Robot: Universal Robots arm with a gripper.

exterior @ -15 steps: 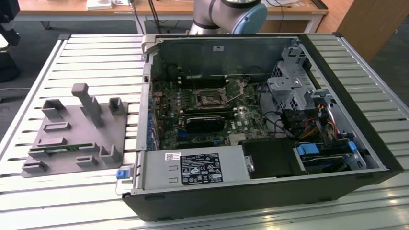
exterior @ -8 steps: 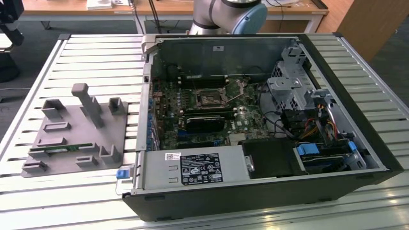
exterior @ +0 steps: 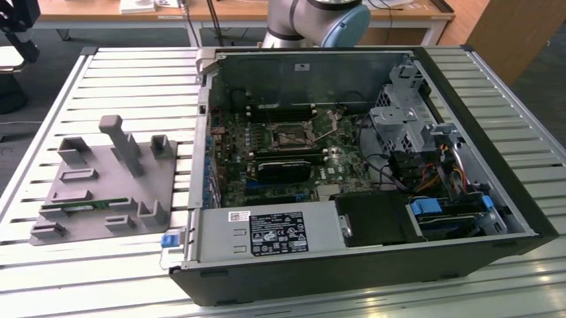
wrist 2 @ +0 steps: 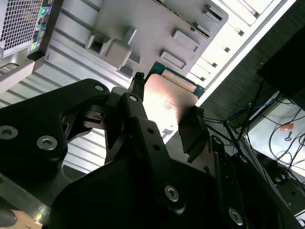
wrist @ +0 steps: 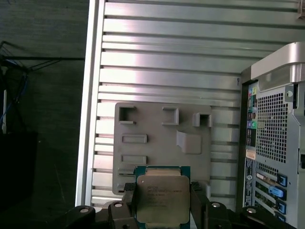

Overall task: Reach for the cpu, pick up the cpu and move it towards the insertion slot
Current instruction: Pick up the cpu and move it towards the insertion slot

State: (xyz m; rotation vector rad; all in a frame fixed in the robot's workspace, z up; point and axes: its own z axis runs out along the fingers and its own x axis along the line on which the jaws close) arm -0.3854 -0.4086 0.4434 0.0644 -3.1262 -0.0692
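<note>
The cpu [wrist: 161, 195] is a flat square chip with a shiny silver top and a thin green edge. My gripper [wrist: 163, 202] is shut on it, with one black finger [wrist: 128, 200] on each of two opposite sides. In the second wrist view the cpu [wrist 2: 167, 100] sits between the same black fingers [wrist 2: 192, 130] of the gripper [wrist 2: 167, 113]. The chip hangs well above the grey fixture plate [wrist: 162, 138]. The insertion slot [exterior: 289, 137], a silvery frame round a dark centre, lies on the motherboard inside the open computer case [exterior: 354, 265].
The grey fixture plate [exterior: 97, 192] with upright blocks lies on the slatted metal table [exterior: 132, 73] at the exterior view's left and holds a green memory stick [exterior: 84, 205]. The case's rear panel [wrist: 274, 143] shows beside the plate. The arm's base [exterior: 319, 20] stands behind the case.
</note>
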